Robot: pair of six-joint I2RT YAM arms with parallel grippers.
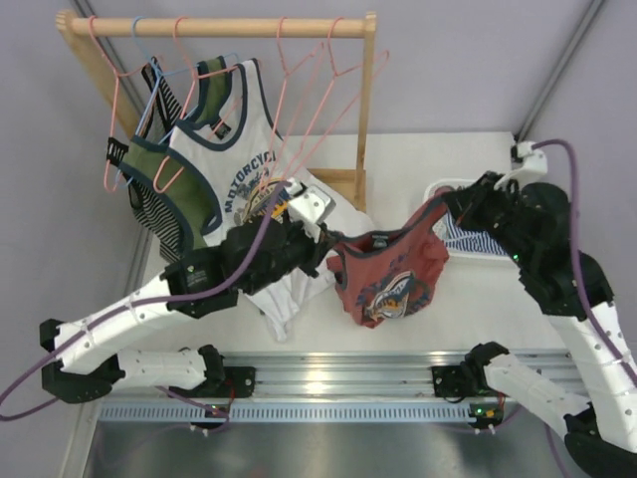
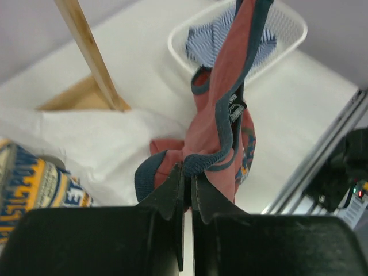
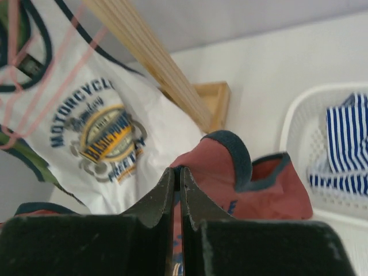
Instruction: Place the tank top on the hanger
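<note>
The rust-red tank top (image 1: 390,277) with navy trim hangs stretched between my two grippers, above the table. My left gripper (image 1: 325,249) is shut on its left shoulder trim. My right gripper (image 1: 447,206) is shut on its right strap. In the left wrist view the jaws (image 2: 188,168) pinch the navy trim and the tank top (image 2: 221,109) stretches away towards the basket. In the right wrist view the gripper (image 3: 179,171) pinches the red cloth (image 3: 241,187). Several pink hangers (image 1: 320,75) hang empty on the wooden rail, up and left of the tank top.
The wooden rack (image 1: 219,27) stands at the back left, its post (image 1: 366,100) near my left gripper. A white "Motorcycle" tank top (image 1: 244,164) and green garments hang there. A white basket (image 1: 468,249) with a striped garment (image 2: 201,43) sits under my right gripper. White cloth (image 1: 284,294) lies on the table.
</note>
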